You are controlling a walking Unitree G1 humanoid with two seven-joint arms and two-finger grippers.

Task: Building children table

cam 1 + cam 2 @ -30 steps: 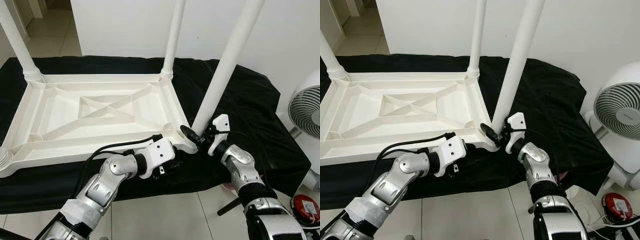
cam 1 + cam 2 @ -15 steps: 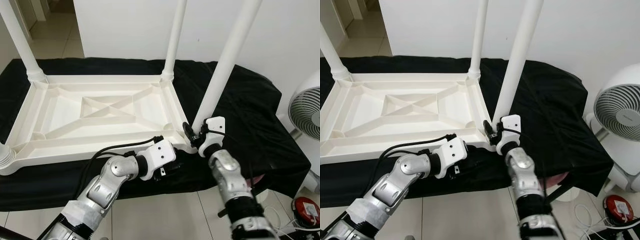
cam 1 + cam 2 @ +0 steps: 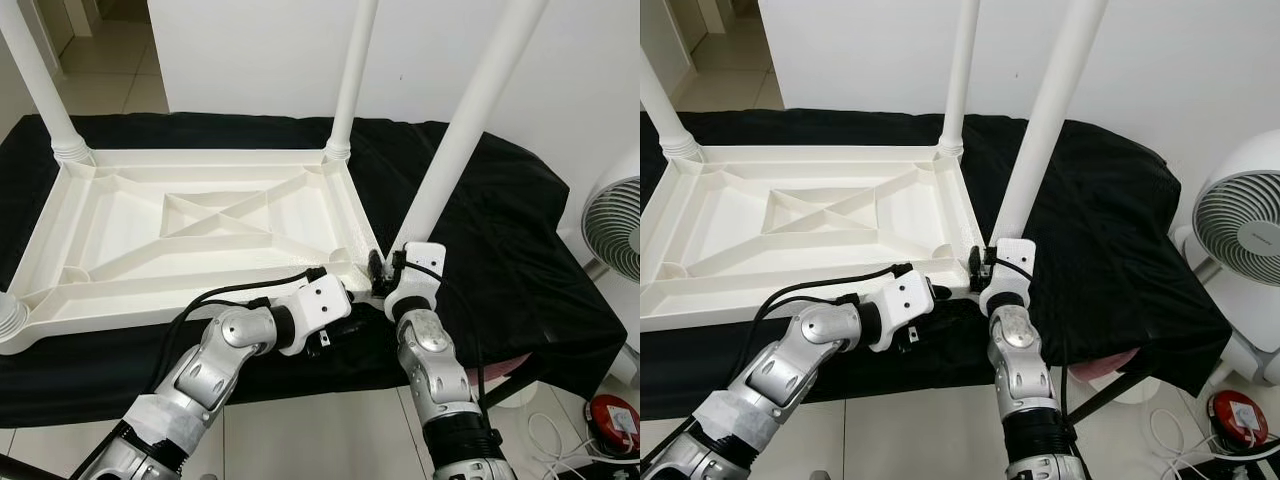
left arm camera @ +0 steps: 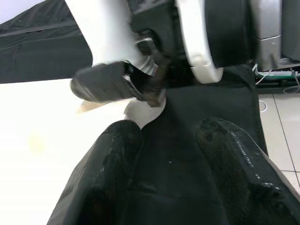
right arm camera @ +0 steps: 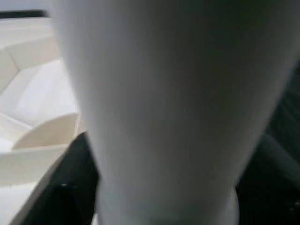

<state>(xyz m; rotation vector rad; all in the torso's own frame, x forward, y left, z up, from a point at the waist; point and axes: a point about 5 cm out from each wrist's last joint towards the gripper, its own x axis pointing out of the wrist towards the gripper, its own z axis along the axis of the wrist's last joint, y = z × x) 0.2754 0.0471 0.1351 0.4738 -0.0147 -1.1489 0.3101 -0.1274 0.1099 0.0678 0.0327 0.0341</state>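
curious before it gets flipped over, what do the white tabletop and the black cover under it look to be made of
Tabletop: likely moulded plastic, matte white; the moulded ribs crossing its underside suggest it. Black cover: looks like soft cloth, matte, since it wrinkles and drapes over the edge.

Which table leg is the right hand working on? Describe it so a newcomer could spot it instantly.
Start at the upturned white tabletop lying on the black cloth. Go to its corner nearest the robot on its right side, by the fan. The leg rising there tilts, and the right hand grips its base; the other legs stand free.
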